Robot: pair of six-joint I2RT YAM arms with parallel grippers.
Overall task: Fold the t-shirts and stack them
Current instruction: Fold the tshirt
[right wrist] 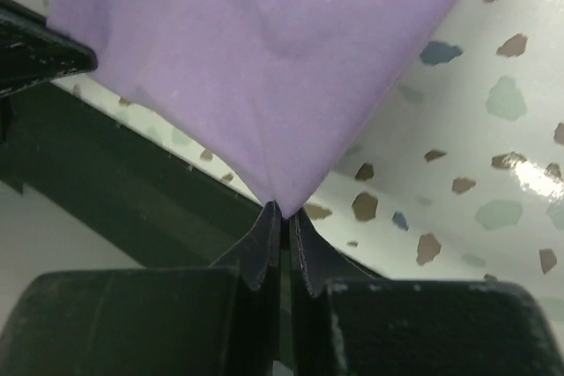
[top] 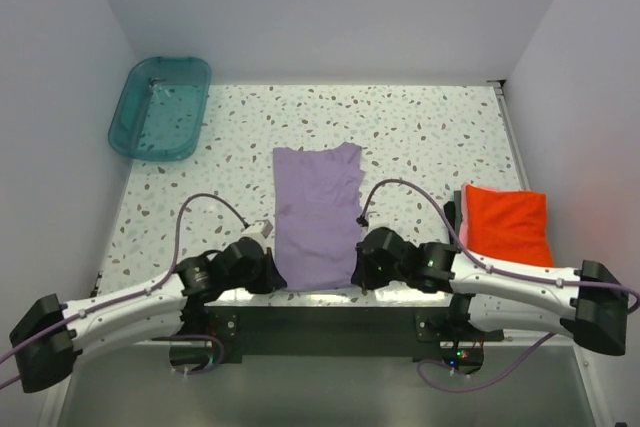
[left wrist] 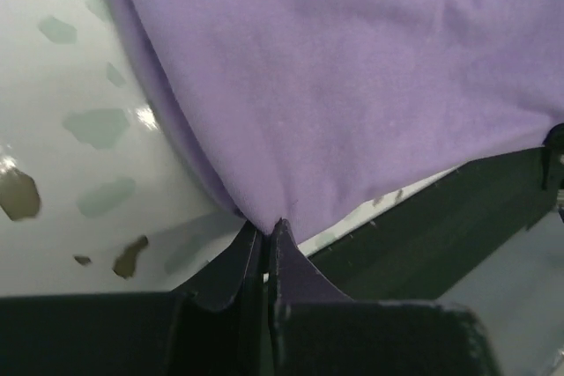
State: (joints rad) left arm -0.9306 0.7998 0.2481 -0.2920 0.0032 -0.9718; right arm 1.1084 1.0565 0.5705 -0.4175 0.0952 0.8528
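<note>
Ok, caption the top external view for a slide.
Left pincer and right pincer pinch near corners of the lavender t-shirt; the orange-red t-shirt lies folded at right.

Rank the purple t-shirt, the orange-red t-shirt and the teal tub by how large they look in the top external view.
1. purple t-shirt, clearly the largest.
2. teal tub.
3. orange-red t-shirt, only a little smaller than the tub; the tub lies farther back, so their true order is unsure.

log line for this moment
left end effector shut on purple t-shirt corner | right end effector shut on other corner | orange t-shirt folded, right
</note>
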